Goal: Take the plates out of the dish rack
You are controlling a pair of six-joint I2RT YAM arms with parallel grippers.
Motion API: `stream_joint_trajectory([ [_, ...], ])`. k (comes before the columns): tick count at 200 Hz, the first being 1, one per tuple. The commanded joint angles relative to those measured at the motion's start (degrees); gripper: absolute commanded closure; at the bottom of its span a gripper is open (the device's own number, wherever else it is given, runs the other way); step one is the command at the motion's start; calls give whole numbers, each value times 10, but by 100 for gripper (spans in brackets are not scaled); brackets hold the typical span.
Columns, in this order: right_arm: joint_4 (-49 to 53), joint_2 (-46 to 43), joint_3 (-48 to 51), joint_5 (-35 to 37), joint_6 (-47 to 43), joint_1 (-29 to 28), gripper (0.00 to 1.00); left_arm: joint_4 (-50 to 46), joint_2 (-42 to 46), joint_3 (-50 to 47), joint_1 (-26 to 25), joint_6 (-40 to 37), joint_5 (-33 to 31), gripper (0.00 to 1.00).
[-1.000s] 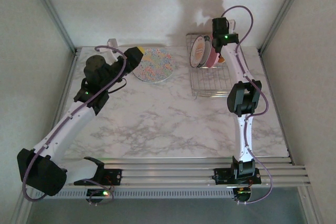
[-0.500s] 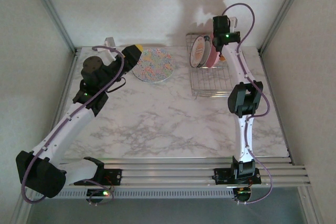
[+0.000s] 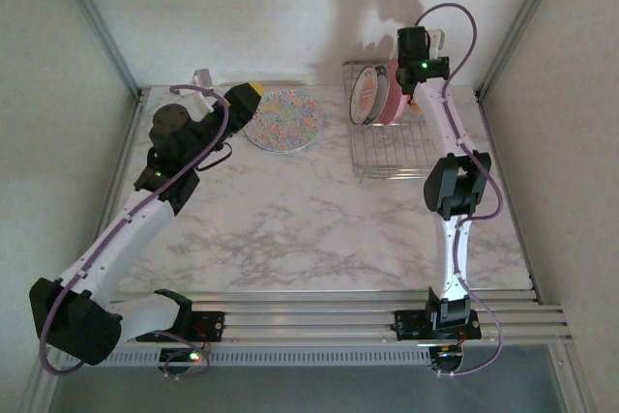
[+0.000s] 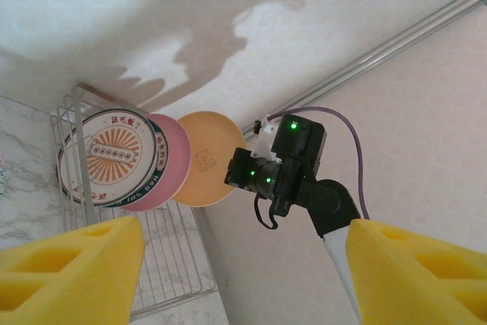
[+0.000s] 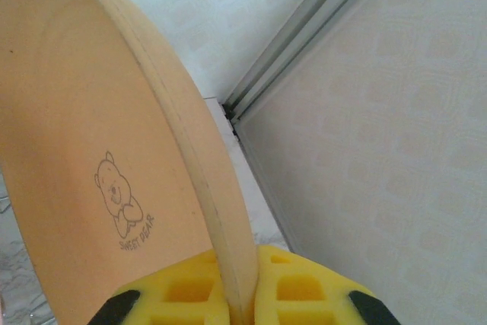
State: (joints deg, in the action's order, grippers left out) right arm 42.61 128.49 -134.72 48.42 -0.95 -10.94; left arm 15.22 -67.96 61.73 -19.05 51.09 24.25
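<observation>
Pinching the orange plate point(image 5: 84, 112) by its rim in the right gripper point(image 5: 232, 294), beside the pink plate point(image 4: 173, 165); holding the left gripper point(image 4: 243, 272) open

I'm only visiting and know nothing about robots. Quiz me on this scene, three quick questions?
1. Which gripper holds the orange plate?
2. Besides that one, how many plates stand in the rack?
3. True or false: the left gripper is shut on the floral plate.
Key: 1. The right gripper, pinching its rim. 2. Three: two white plates, pink plate. 3. False; it is open, and that plate lies on the table.
</observation>
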Motion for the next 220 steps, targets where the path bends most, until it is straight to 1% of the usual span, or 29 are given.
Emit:
stream_joint_trajectory([
  [1,-28,-49,9,21,-2,8,100,29,8,-6,-6,6,15,29],
  [60,-27,-100,61,25,14,28,100,36,-1,-1,-11,11,26,29],
  [95,-21,-157,120,14,45,42,100,36,-27,18,-21,14,43,27],
  [112,-8,-193,151,-3,72,47,100,29,-49,33,-28,12,53,27],
  [141,24,-268,231,-58,155,51,100,-18,-104,79,-44,-14,67,27],
  [166,38,-348,312,-103,219,51,100,-80,-161,137,-66,-61,69,26],
  [200,77,-453,402,-193,309,51,100,-141,-234,203,-96,-102,77,24],
  [220,65,-525,470,-254,343,51,100,-168,-273,240,-113,-117,81,23],
])
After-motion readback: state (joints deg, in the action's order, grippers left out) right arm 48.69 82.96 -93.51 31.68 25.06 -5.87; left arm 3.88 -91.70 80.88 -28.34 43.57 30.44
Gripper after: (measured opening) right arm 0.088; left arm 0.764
